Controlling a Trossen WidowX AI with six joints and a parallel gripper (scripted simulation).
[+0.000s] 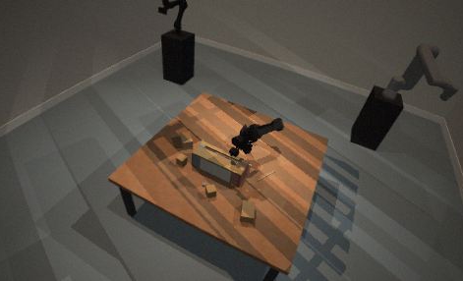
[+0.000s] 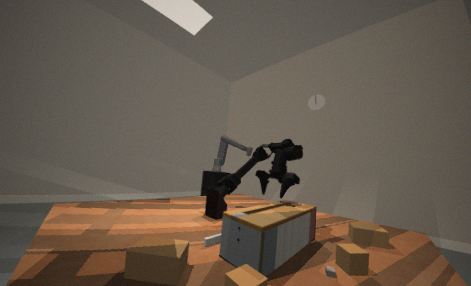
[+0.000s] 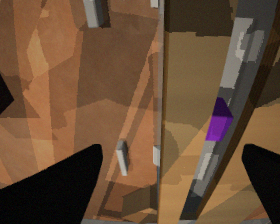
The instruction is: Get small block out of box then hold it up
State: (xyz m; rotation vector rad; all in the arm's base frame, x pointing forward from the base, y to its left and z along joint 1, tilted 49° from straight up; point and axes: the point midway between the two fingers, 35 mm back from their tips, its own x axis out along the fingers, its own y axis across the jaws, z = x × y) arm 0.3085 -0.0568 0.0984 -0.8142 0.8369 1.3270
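Note:
The box (image 1: 212,168) (image 2: 293,240) (image 3: 183,95) stands upright on the table, with a long narrow slot in its tan top and a dark red end (image 1: 240,178) (image 2: 312,224). A small purple block (image 3: 220,128) shows down through the slot in the wrist view, against a grey strip inside the box; it cannot be made out in the top and exterior views. My gripper (image 1: 240,151) (image 2: 273,195) (image 3: 172,147) is open and empty, pointing down above the box top. In the wrist view its fingertips stand on either side of the slot, the purple block nearer the right one.
Tan blocks stand around the box, among them a small one (image 1: 182,159) (image 2: 246,276), another (image 1: 210,191) (image 2: 352,259) and a larger one (image 1: 248,211). A small grey piece (image 1: 203,185) (image 2: 330,271) lies nearby. A thin stick (image 1: 266,176) lies past the red end.

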